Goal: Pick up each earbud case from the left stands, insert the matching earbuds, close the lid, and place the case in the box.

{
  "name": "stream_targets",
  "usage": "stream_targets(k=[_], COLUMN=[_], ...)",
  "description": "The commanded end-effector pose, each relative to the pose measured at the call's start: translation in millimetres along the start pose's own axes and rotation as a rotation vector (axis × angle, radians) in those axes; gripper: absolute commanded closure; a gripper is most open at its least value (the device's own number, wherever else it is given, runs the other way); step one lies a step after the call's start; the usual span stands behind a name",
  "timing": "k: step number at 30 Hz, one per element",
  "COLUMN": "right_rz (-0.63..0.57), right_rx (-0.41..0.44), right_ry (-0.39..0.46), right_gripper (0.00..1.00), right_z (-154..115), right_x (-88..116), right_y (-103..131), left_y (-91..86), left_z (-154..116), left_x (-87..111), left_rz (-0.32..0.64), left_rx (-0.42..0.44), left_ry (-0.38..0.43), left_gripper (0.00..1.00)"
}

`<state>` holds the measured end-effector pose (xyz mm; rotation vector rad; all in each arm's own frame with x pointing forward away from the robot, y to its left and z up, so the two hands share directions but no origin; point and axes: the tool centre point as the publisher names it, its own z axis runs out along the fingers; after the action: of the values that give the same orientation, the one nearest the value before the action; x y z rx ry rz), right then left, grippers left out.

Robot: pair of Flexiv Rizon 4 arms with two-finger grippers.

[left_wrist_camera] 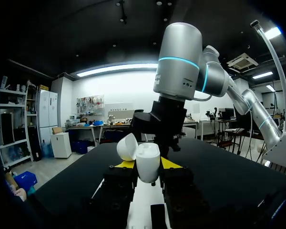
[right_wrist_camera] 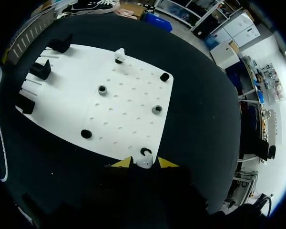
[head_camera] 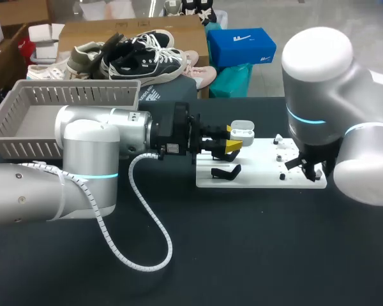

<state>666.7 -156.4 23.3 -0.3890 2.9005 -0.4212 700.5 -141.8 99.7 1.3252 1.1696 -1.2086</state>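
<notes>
Left pincer clamps the white earbud case by its sides, lid open, above the stand end of the white board. Right pincer is closing on a white earbud at the board's other end. The board lies on the black desk.

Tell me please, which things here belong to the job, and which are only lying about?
Job: earbud case, lid open, in the left gripper; earbud at the right gripper; second earbud on the white board; black stands; grey basket.
Lying about: the left arm's coiled cable on the table.
</notes>
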Motion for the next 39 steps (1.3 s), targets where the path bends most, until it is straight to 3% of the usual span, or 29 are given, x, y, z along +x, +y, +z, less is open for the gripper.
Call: stream_targets(k=[1,6,12,15,17,18,28,39], right_rz=[0.0,0.001,0.0,0.0,0.0,0.001,0.005,0.034], right_rx=[0.002,0.001,0.002,0.006,0.008,0.01,0.013,0.011], right_ry=[0.004,0.008,0.014,0.016,0.016,0.017,0.019,-0.023], right_gripper=[0.76,0.73,0.77,0.85,0.99,1.0,1.0,1.0], right_z=[0,2,2,3,3,3,-1,-34], right_x=[-1,0,0,0,0,0,1,3], right_y=[1,0,1,1,1,1,-1,-6], left_y=[0.2,0.2,0.2,0.2,0.2,0.2,0.2,0.2], left_z=[0,0,0,0,0,0,0,0], left_x=[0.6,0.6,0.6,0.6,0.6,0.6,0.6,0.6], left_rz=[0.001,0.001,0.001,0.001,0.001,0.001,0.001,0.001], left_rx=[-0.001,-0.001,-0.001,-0.001,-0.001,-0.001,-0.001,-0.001], left_ry=[-0.002,-0.002,-0.002,-0.002,-0.002,-0.002,-0.002,-0.002], left_gripper=[1.0,1.0,1.0,1.0,1.0,1.0,1.0,1.0])
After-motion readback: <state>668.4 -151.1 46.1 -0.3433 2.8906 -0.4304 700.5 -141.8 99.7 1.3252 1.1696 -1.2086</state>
